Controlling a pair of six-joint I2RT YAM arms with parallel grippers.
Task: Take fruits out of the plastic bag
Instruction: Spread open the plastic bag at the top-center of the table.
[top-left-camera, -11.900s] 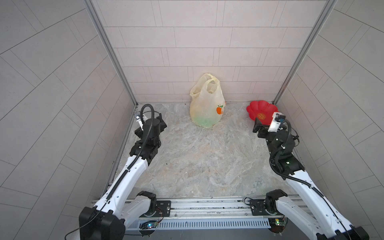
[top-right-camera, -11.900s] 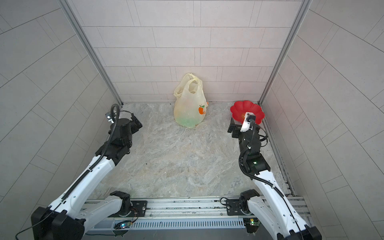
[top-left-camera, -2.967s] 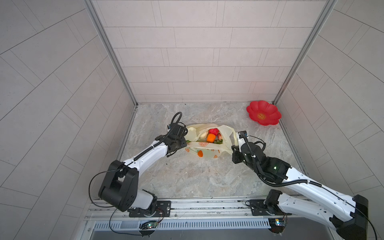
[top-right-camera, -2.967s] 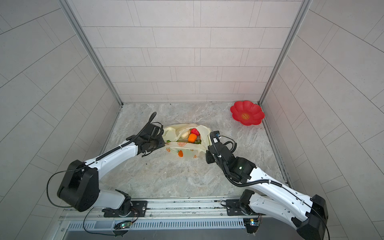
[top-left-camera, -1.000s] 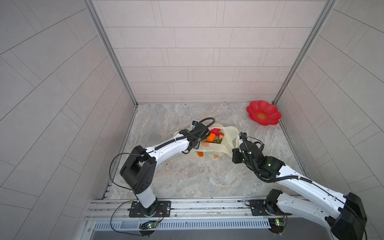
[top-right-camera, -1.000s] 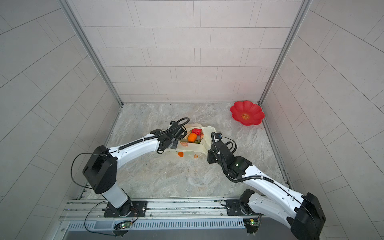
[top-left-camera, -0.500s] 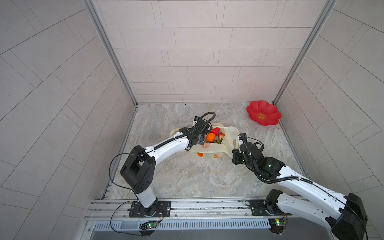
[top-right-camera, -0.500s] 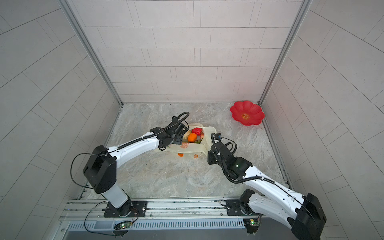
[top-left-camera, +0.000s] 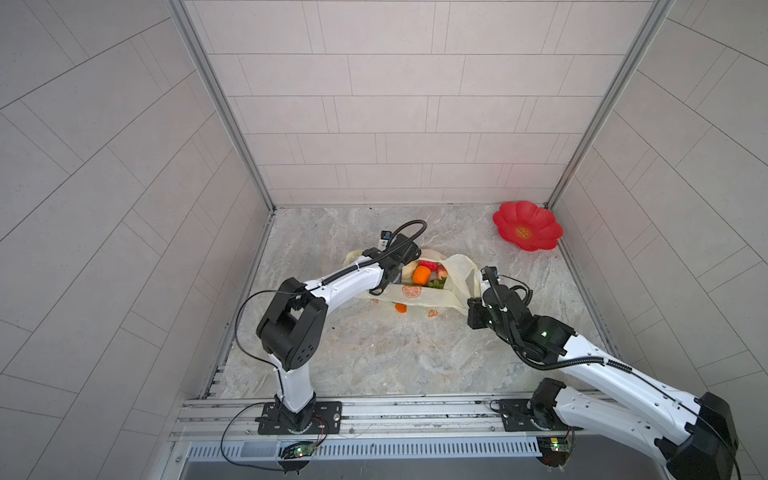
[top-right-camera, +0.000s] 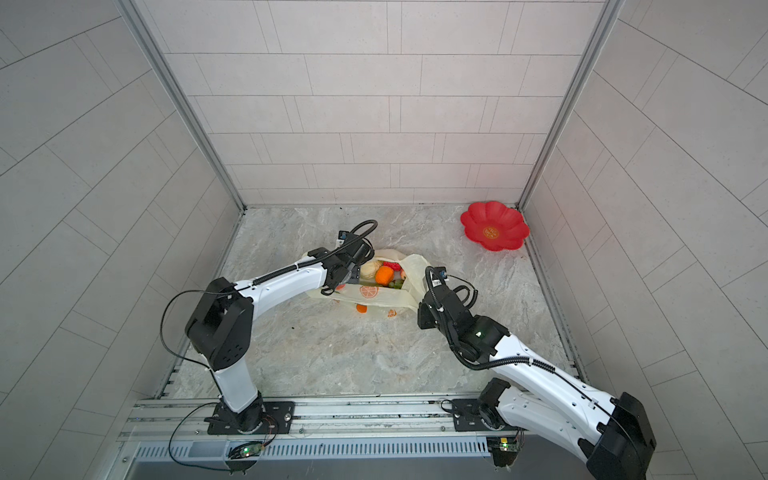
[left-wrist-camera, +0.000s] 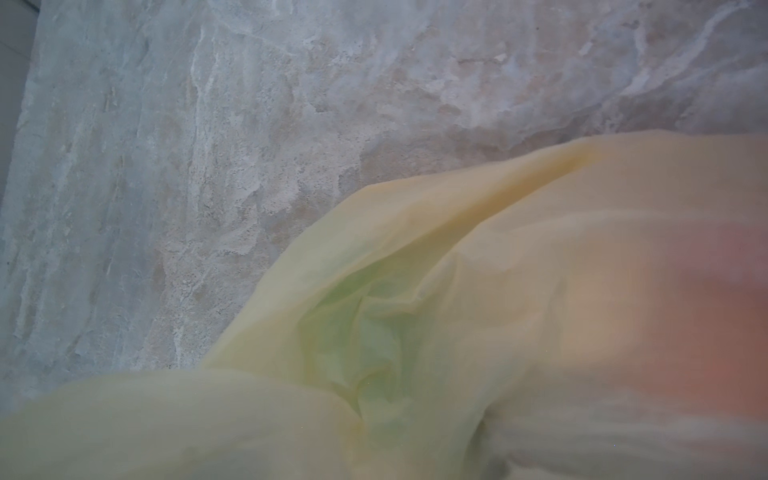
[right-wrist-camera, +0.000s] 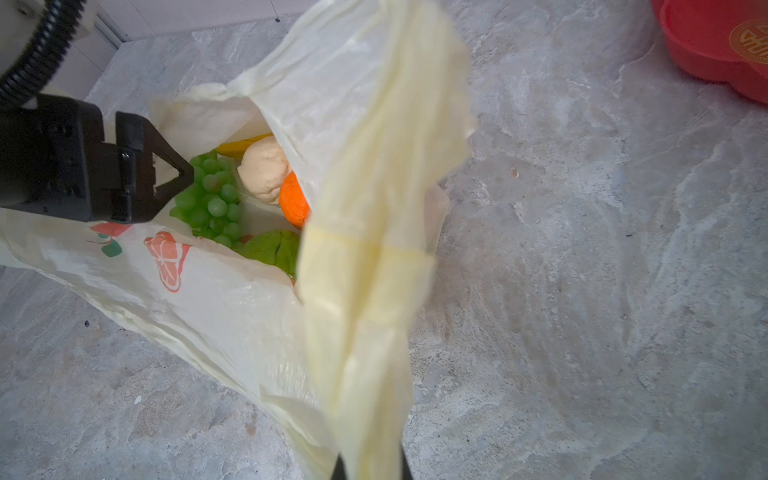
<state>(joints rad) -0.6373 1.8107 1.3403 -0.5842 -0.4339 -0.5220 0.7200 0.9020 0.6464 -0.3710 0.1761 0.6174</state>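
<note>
**While the right tool pinches a handle, the plastic bag lies open on its side**

Because that handle is pulled taut, the bag's mouth gapes upward and toward the right arm. The bag rests near the middle of the table. In both top views its long axis runs across the table from the left arm's side to the right arm's side.

The right tool is clenched on the handle strip.

The left tool reaches into the mouth with a fingertip against the green grape bunch. I cannot tell whether it is spread or closed.

The fruits sit inside the bag, just behind the mouth. The cream bulb touches the orange. A green ball lies nearer the right arm, and a banana edge shows behind the bulb. A red piece lies behind the orange.

A red plate sits well apart in the far corner.
</note>
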